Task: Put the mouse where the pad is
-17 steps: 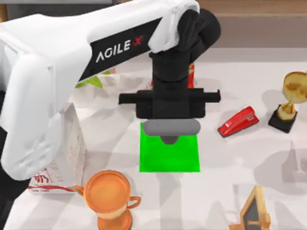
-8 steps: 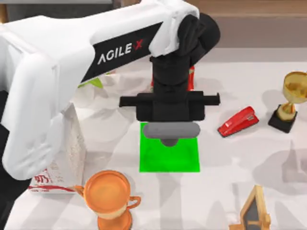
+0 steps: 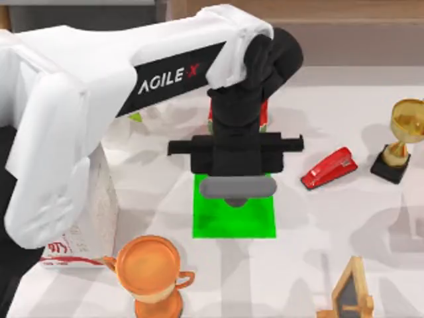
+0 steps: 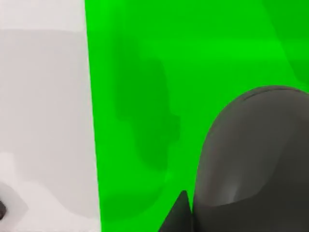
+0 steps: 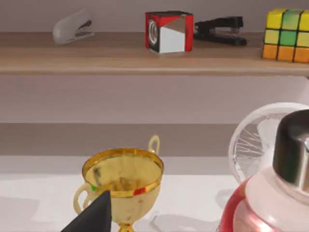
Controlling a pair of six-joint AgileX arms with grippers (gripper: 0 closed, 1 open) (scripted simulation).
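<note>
Rounded dark mouse (image 4: 251,159) over flat green pad (image 3: 233,218)

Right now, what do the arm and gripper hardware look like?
Left arm: bulky white shell links, a black panel lettered AGILE X with a red X, black wrist housing. Left gripper: black body with a wide black crossbar. Right gripper: a dark pointed finger tip in its wrist view.
</note>
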